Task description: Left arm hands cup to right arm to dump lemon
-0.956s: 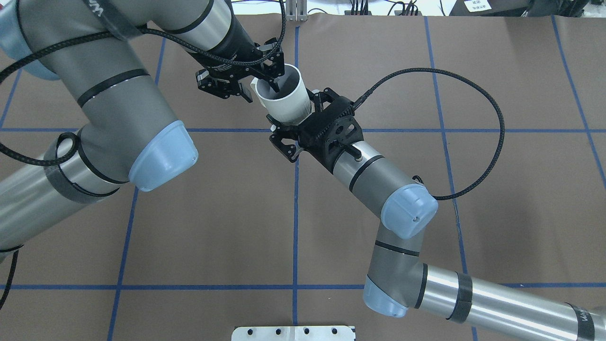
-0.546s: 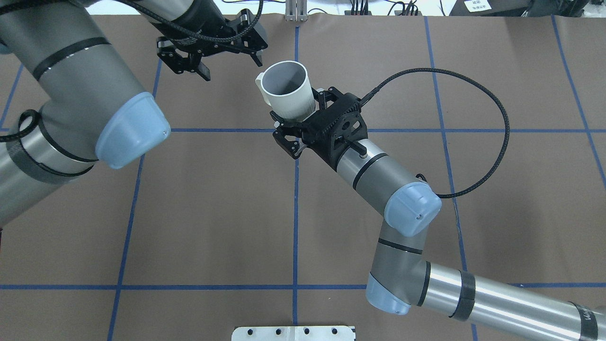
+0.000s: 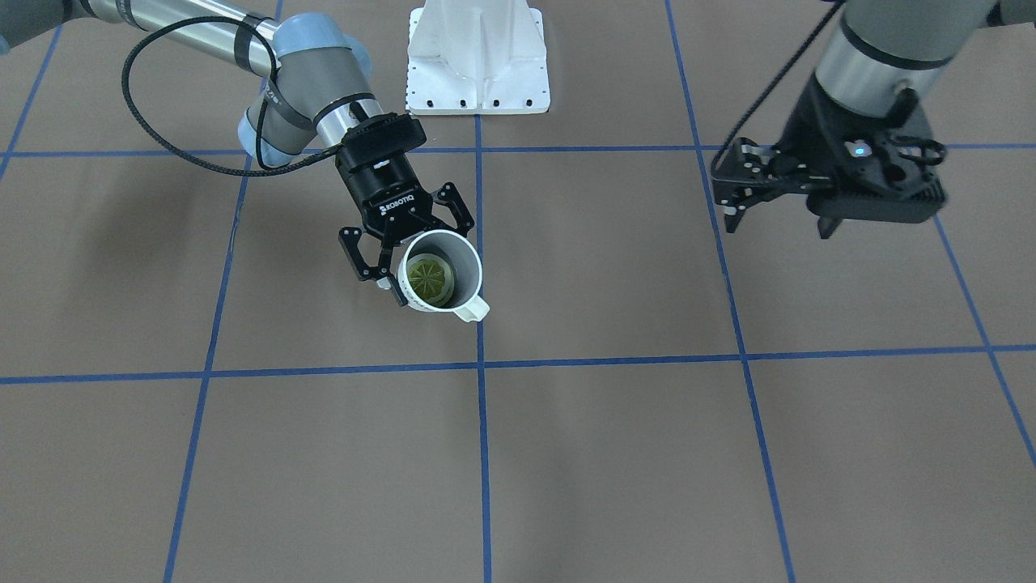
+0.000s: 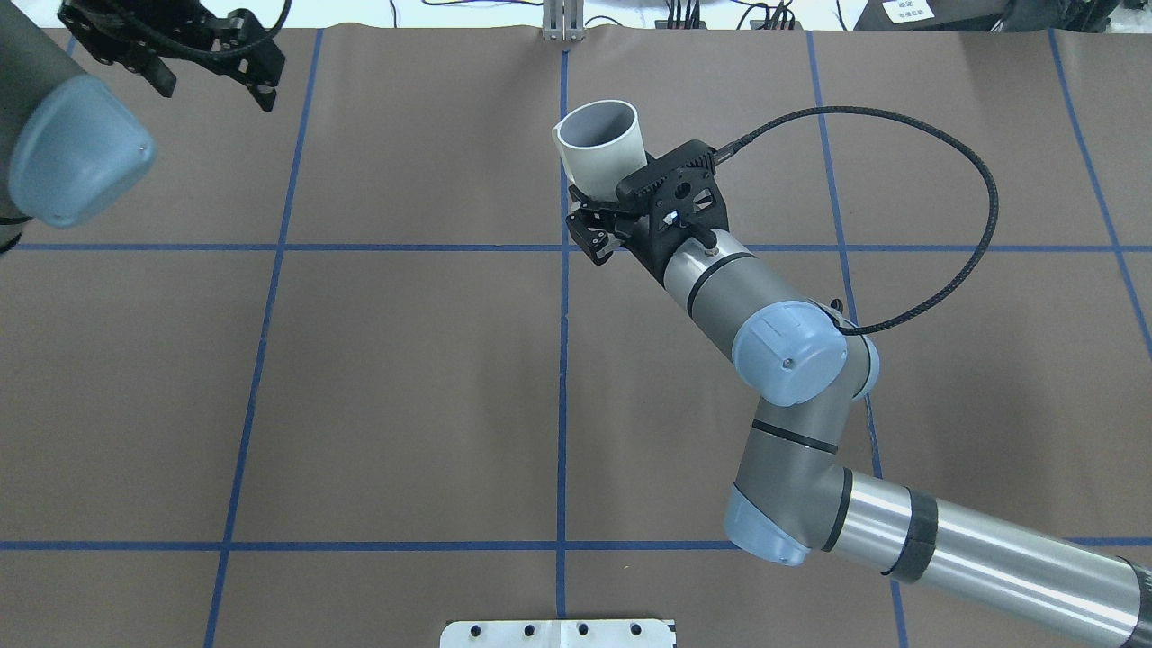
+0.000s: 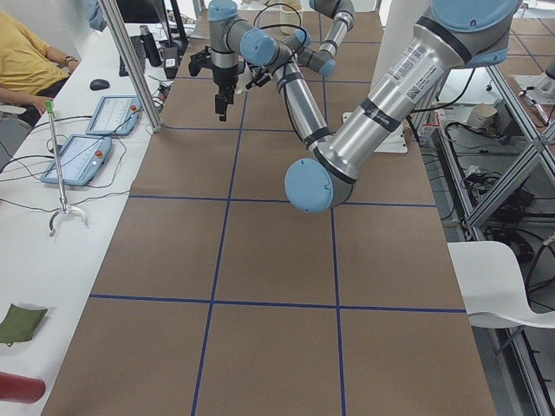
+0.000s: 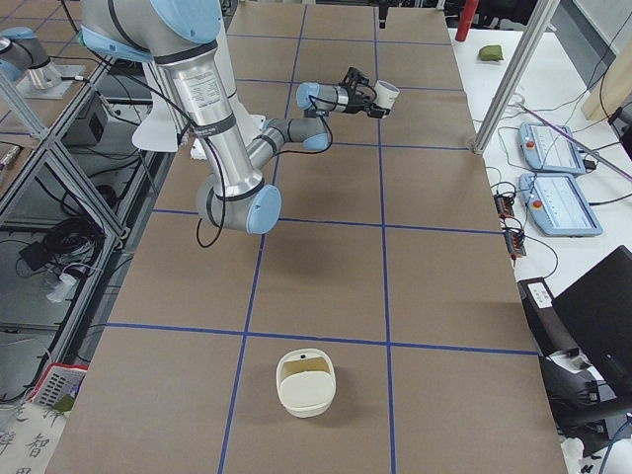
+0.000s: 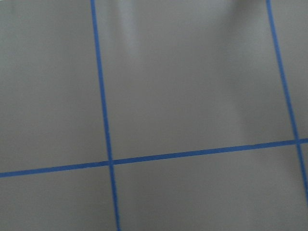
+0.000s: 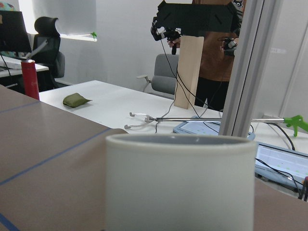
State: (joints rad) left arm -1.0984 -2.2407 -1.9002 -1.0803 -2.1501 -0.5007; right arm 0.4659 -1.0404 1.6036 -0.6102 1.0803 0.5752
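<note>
The black two-finger right gripper (image 3: 409, 243), marked ROBOTIQ, is clamped on the wall of the small off-white ceramic cup (image 4: 601, 148). It holds the cup clear of the table, mouth tipped away from the robot and handle toward the operators' side. The round yellow-green lemon (image 3: 428, 277) slice lies flat at the bottom of the cup. The silver-grey right arm (image 4: 783, 351) with pale blue joint caps and a looped black cable reaches in from the table's near right.

A second ago the left gripper (image 4: 216, 81), bulkier and with a small blue light, had its fingers on the cup's rim. Half a second ago it stood apart just beside the cup. Now it hangs with its fingers spread and empty over the far left corner, well apart from the cup. The thick left arm (image 4: 63, 153) has drawn back with it. The cup has shifted from just left of the centre tape line to just right of it.

The brown table covering (image 4: 405, 378) carries a grid of blue tape, and a white mounting plate (image 3: 477, 57) sits at the robot's base. An off-white tub (image 6: 305, 381) stands at the table's right end. On the white bench (image 8: 115, 103) beyond lie a red cylinder (image 8: 29, 79), a green pouch (image 8: 76, 100) and tablet consoles (image 6: 553, 148). A person in a yellow-brown shirt (image 5: 26, 61) stands at the bench.
</note>
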